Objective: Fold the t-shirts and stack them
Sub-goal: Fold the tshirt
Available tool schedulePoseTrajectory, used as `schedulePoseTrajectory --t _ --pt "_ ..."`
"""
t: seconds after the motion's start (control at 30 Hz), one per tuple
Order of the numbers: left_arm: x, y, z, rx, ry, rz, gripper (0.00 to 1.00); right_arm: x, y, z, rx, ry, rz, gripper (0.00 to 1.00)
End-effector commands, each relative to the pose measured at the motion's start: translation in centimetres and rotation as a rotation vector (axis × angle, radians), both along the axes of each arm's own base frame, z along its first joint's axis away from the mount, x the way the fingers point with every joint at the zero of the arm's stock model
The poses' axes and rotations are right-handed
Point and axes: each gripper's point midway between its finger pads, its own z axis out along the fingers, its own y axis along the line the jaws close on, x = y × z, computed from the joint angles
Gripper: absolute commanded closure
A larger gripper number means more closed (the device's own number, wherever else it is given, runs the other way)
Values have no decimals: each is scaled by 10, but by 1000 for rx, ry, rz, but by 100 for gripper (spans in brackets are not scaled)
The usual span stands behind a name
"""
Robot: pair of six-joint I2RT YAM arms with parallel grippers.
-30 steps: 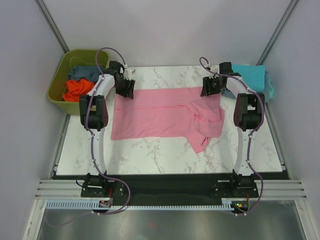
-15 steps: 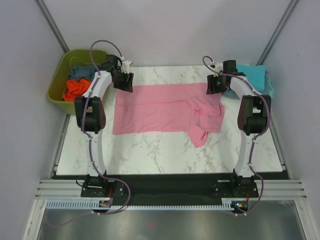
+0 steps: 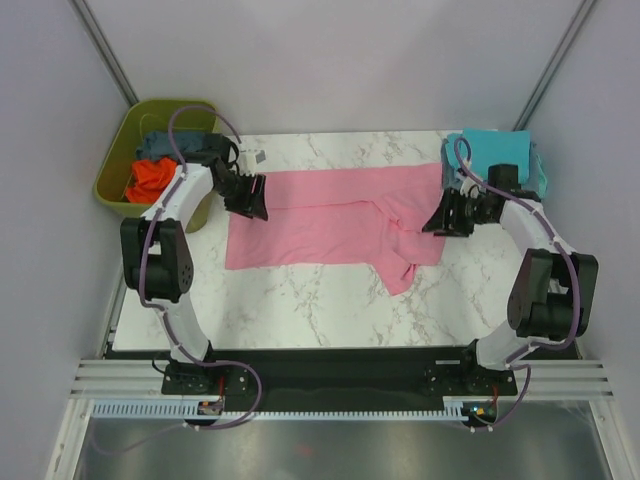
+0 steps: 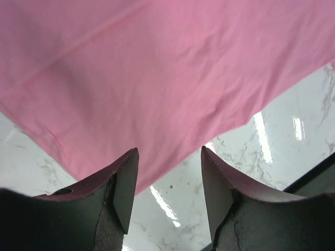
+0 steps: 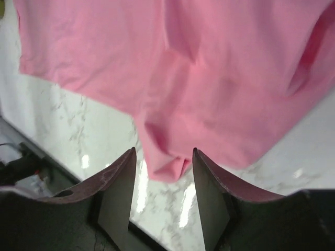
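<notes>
The light pink t-shirt (image 3: 320,215) lies spread on the marble table, its right part bunched with a sleeve hanging toward the front. It fills the left wrist view (image 4: 157,73) and the right wrist view (image 5: 209,78). My left gripper (image 3: 250,198) is open and empty above the shirt's left edge (image 4: 168,157). My right gripper (image 3: 441,218) is open and empty above the shirt's right edge (image 5: 164,159). A turquoise t-shirt (image 3: 497,152) lies folded at the back right. An orange t-shirt (image 3: 150,177) and a slate blue t-shirt (image 3: 163,147) lie in the tub.
The olive-green plastic tub (image 3: 130,130) stands off the table's back left corner. Bare marble table (image 3: 300,300) lies in front of the pink shirt. Grey walls close in the sides and back.
Both grippers have moved from the shirt's far corners toward the front and up beside its left and right edges. The pink shirt lies slightly flatter at its far edge.
</notes>
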Motion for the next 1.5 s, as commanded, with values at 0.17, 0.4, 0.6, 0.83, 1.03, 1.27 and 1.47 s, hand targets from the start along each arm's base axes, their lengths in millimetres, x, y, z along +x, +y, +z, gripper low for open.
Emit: schedulePoseTrajectory --t 0.17,0.4,0.6,0.83,1.03,1.27,1.47 --pt "-22 -7 -43 -33 190 18 43 -73 24 -45 227 294 9 46" --pt "-15 0 -70 17 226 25 43 -81 5 -64 136 335 33 46" --pt "-12 2 -77 32 234 27 43 -88 -10 -89 66 397 57 46" --pt "-11 4 -79 46 232 30 43 -81 -3 -93 123 425 69 51" --pt "-11 5 -83 50 240 33 43 -78 7 -97 123 438 111 53" --pt "-7 4 -84 48 238 35 43 -78 25 -111 106 489 172 53" --pt "-6 4 -84 48 239 40 43 -77 32 -117 85 501 194 54"
